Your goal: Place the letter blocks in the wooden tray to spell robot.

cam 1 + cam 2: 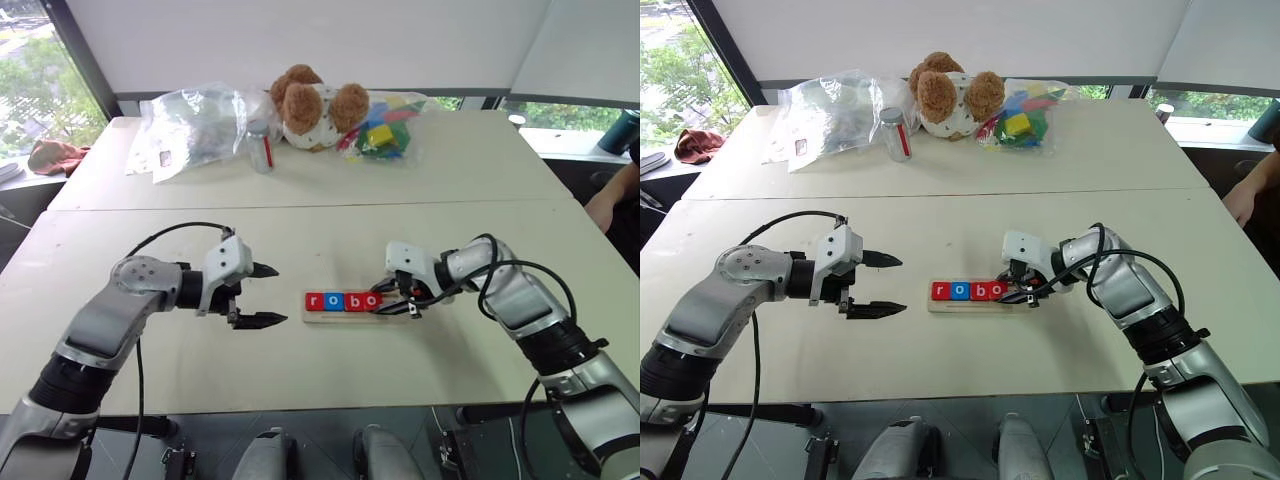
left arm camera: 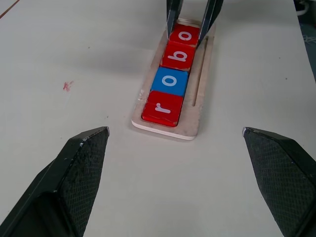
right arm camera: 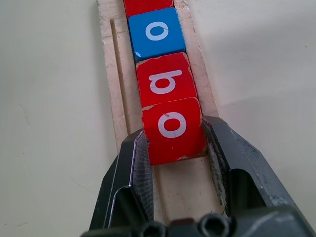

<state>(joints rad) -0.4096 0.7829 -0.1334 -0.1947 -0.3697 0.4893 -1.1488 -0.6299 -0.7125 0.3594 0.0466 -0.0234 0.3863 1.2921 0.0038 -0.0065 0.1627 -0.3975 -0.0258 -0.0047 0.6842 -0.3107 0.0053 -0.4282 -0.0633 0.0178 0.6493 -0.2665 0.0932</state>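
My right claw [image 3: 174, 148] grips the red "o" tile [image 3: 173, 129] in the pale wooden tray [image 1: 345, 315]; left claw [image 1: 262, 295], released, waits at tray's nine o'clock.

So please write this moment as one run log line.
tray: r, o, b, o in | right gripper: shut on second o block | left gripper: open, empty | t: not placed

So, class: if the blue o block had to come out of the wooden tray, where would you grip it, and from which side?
Probably from above, fingers across the blue o block on the two edges facing the wooden tray rims. Its other two edges touch the red r and red b blocks, leaving no gap for fingers.
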